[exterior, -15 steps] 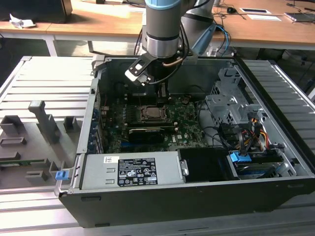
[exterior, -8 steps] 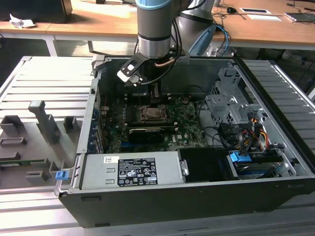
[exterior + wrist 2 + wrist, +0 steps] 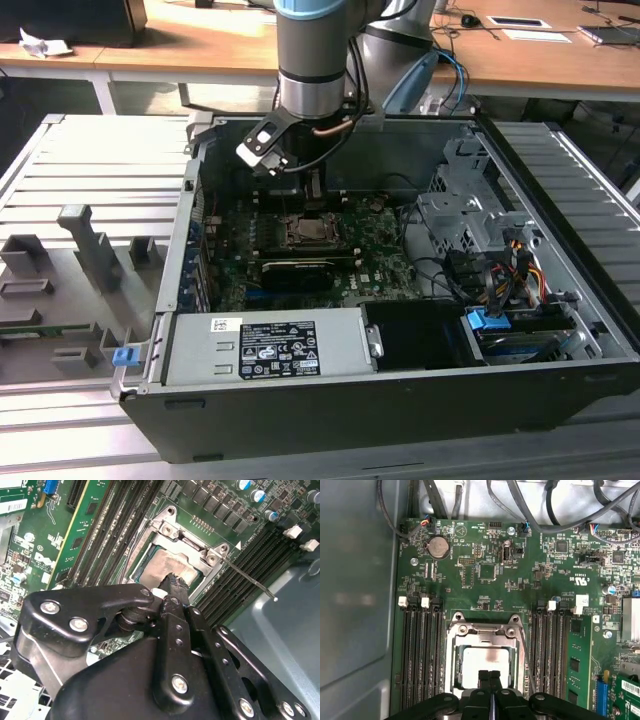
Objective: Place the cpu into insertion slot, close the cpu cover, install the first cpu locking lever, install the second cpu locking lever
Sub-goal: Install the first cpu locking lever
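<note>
While the arm (image 3: 312, 60) reaches down into the open computer case (image 3: 400, 415) in the exterior view, the green motherboard (image 3: 485, 555) lies flat on the case floor, with black memory slots (image 3: 422, 650) on both sides of the insertion slot (image 3: 308, 232). The cpu cover (image 3: 485, 631) lies flat on that slot, its silver frame around the cpu (image 3: 485, 662), which sits inside with its pale face showing through the opening. A thin locking lever (image 3: 250, 580) angles out from one corner of the socket over the memory slots. The gripper (image 3: 489, 675) hangs right over the cpu's edge, its black fingers pressed together with nothing between them; whether they touch the chip I cannot tell
</note>
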Tool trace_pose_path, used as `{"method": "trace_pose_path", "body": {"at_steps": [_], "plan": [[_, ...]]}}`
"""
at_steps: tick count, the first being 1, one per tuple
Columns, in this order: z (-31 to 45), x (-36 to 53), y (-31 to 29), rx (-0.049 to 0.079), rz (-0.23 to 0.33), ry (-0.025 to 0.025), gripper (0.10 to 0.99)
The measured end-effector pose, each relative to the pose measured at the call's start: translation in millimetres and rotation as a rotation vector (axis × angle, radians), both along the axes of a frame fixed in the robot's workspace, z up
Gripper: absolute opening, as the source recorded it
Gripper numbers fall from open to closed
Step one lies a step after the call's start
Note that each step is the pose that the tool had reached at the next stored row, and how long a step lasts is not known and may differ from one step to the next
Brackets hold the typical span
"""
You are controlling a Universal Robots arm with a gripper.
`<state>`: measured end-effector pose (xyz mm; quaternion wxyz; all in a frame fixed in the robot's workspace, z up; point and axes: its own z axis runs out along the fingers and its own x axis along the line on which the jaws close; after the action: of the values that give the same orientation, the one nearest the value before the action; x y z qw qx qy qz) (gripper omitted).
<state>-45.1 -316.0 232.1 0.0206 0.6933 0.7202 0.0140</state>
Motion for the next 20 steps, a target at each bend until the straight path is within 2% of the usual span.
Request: {"method": "trace_pose_path", "body": {"at_steps": [6, 10, 15, 20], "plan": [[2.4, -0.1, 0.0, 0.0, 0.0, 0.0001, 0.106], [6.8, 0.0, 0.0, 0.0, 0.0, -0.0001, 0.106], [17.2, 0.0, 0.0, 0.0, 0.0, 0.0, 0.106], [21.4, 0.0, 0.0, 0.001, -0.003, 0.0, 0.106]]}}
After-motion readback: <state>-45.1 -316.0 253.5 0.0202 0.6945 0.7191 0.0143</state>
